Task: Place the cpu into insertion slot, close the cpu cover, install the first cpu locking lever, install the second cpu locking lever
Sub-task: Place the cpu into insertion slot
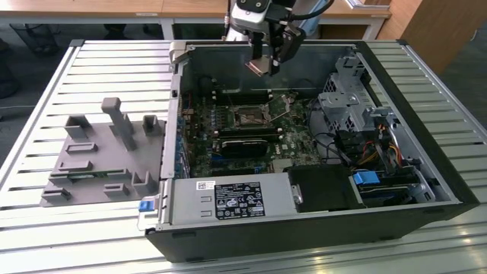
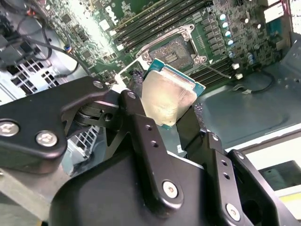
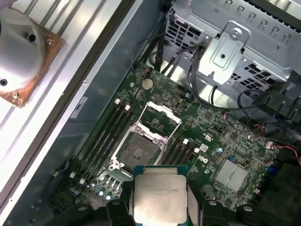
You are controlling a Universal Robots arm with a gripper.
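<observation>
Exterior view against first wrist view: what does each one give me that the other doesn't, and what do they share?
Exterior view: the whole open computer case, its power supply, and a grey fixture tray on the slatted table at the exterior view's left. First wrist view: the cpu cover swung open beside the insertion slot, and a round silver part on a copper-coloured plate outside the case. Both: the gripper, fingers shut on the cpu, over the motherboard, with the slot empty.
</observation>
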